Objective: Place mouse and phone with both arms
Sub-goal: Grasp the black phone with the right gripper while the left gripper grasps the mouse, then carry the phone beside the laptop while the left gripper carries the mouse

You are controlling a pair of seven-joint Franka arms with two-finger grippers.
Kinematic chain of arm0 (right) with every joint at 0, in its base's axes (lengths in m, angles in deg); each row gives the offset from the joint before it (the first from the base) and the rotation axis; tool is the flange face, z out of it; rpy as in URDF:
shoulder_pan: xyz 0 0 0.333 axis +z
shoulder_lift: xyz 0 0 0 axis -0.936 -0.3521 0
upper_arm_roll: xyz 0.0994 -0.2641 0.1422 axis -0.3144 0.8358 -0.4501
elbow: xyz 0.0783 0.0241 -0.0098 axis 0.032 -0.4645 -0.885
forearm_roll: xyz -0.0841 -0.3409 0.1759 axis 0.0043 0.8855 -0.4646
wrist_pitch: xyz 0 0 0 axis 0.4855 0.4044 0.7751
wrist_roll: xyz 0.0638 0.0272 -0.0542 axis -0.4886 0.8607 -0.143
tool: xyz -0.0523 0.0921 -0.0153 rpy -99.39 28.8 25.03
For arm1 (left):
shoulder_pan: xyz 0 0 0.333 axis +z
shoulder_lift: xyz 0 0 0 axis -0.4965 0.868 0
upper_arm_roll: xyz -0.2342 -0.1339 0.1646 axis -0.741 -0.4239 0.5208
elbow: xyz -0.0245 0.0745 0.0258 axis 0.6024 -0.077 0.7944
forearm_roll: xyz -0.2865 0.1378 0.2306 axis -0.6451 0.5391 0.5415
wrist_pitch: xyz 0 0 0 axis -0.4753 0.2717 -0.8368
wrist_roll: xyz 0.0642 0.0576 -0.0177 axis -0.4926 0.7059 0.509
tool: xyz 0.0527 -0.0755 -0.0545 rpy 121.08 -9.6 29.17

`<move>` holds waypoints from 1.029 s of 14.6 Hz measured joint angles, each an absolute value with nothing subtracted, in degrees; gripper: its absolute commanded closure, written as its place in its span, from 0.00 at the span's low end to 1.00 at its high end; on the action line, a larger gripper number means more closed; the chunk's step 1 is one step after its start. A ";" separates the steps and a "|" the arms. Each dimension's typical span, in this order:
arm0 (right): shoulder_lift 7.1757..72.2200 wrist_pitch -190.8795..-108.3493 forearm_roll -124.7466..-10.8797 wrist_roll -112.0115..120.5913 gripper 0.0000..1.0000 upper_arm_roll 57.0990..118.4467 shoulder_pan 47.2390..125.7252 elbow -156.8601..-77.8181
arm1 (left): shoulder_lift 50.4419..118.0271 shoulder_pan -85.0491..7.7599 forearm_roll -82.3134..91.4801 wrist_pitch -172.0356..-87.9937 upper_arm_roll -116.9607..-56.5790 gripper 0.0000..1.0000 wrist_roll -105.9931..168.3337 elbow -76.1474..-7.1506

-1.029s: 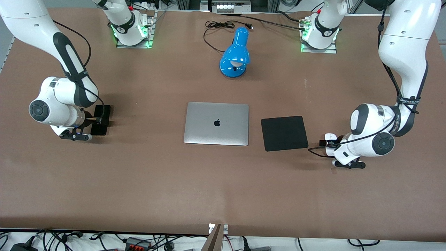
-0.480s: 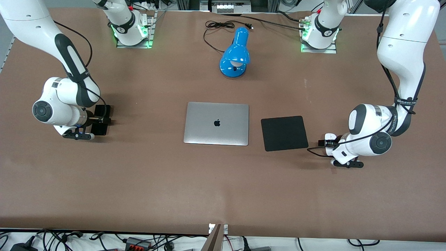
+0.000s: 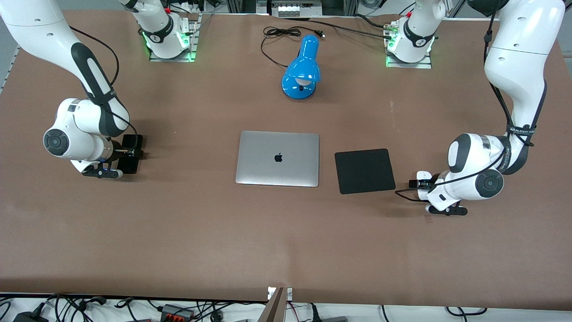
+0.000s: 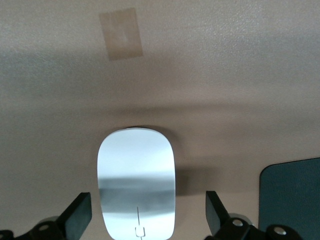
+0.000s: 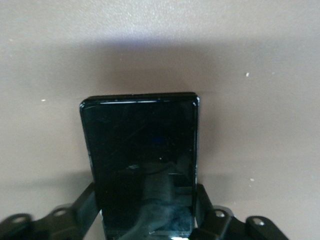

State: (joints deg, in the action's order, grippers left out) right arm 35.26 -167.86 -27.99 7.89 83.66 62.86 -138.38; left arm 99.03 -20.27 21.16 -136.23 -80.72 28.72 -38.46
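Observation:
The black phone [image 3: 133, 142] lies on the table at the right arm's end. My right gripper [image 3: 126, 154] is low over it. In the right wrist view the phone [image 5: 140, 145] sits between the two fingers [image 5: 86, 201], which are closing on its long sides. The white mouse [image 3: 422, 174] lies at the left arm's end, beside the black square pad [image 3: 364, 171]. My left gripper [image 3: 420, 182] is low over it. In the left wrist view the mouse [image 4: 136, 180] lies between the open fingers [image 4: 79, 216] of the left gripper [image 4: 147, 217], with a gap on each side.
A closed silver laptop [image 3: 278, 158] lies mid-table next to the pad. A blue desk lamp [image 3: 302, 69] with a black cord [image 3: 279, 33] stands near the arm bases. A tan tape patch [image 4: 120, 34] is stuck to the table near the mouse.
The right arm's wrist has shifted slightly toward the laptop and the arm bases. The left arm has barely moved. The phone and the mouse stay where they were.

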 measured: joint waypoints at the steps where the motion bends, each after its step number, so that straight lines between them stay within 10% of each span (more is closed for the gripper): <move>1: 35.21 -167.48 -27.99 7.89 0.76 83.63 62.86 -138.51 | 99.03 -20.27 21.16 -136.25 -80.70 0.07 28.72 -38.46; 15: 39.54 -152.49 -28.76 16.42 0.85 82.52 74.05 -126.93 | 99.02 -19.28 21.17 -136.40 -80.39 0.52 25.61 -38.46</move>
